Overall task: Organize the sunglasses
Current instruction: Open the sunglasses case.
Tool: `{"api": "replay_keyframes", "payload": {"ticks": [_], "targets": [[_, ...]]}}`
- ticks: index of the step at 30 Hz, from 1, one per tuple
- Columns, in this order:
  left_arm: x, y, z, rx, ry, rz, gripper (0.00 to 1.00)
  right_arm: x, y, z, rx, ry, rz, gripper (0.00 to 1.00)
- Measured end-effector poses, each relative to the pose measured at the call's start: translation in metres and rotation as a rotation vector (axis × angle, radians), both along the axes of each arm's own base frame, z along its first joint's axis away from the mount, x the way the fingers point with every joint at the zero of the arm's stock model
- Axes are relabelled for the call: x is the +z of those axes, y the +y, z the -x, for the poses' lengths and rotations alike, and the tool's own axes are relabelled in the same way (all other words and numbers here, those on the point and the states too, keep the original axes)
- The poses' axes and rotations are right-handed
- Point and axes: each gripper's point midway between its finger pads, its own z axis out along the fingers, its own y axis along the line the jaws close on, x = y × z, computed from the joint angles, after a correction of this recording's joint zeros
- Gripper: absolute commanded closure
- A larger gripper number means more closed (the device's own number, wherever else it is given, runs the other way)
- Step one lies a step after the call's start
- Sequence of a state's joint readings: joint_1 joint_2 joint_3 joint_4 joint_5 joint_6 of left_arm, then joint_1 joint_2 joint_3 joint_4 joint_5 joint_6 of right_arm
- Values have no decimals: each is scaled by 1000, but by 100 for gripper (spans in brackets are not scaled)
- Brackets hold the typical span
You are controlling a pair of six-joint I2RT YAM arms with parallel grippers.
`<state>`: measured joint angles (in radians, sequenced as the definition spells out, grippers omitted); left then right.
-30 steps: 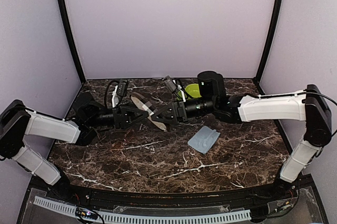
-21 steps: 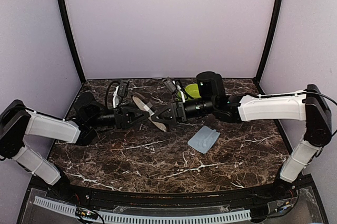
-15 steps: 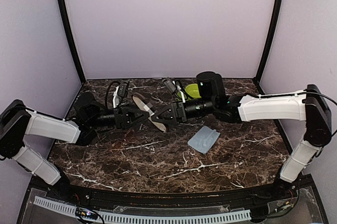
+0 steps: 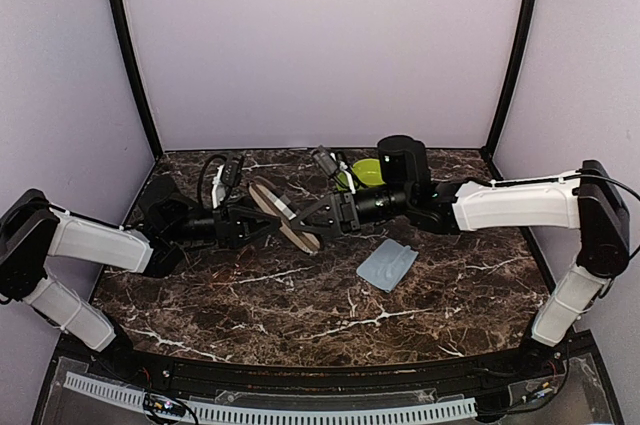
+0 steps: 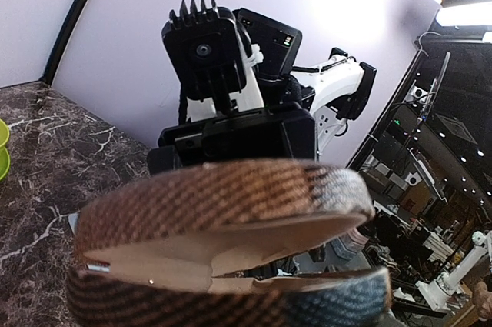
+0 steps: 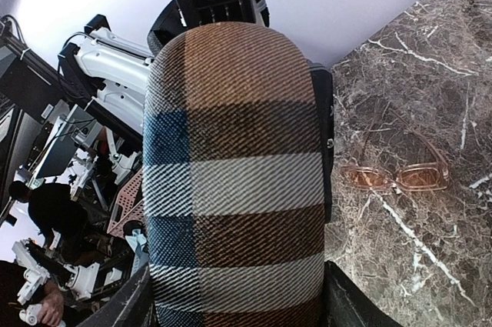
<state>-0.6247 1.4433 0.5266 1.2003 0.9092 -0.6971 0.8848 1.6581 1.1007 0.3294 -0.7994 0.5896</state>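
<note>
The table point(image 4: 300, 315) is dark brown marble with white veins. Above it, between the two sets of jaws, hangs an oval case point(image 4: 285, 213) of coarse woven plaid in brown, blue and cream, its mouth gaping toward the left wrist camera and showing a smooth tan lining. The right gripper point(image 4: 322, 215) is clamped across the case's width. The left gripper point(image 4: 258, 221) grips the opposite end, its jaws spread over the case. Behind the right jaws sits a round, glossy green bowl point(image 4: 366, 173). Nearer the arm bases lies a flat pale-blue cloth point(image 4: 387, 265). The sunglasses point(image 6: 396, 177), a slim rectangular translucent pink frame, lie flat on the marble below the left jaws, apart from the case.
</note>
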Motion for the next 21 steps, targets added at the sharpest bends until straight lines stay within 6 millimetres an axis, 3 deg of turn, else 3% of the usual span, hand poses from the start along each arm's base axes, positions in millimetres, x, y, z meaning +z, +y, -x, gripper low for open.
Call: {"api": "replay_keyframes", "payload": {"ticks": [21], "targets": [[1,-1,1,-20,20,18,100,3,-10,-6,-25,11,20,41]]}}
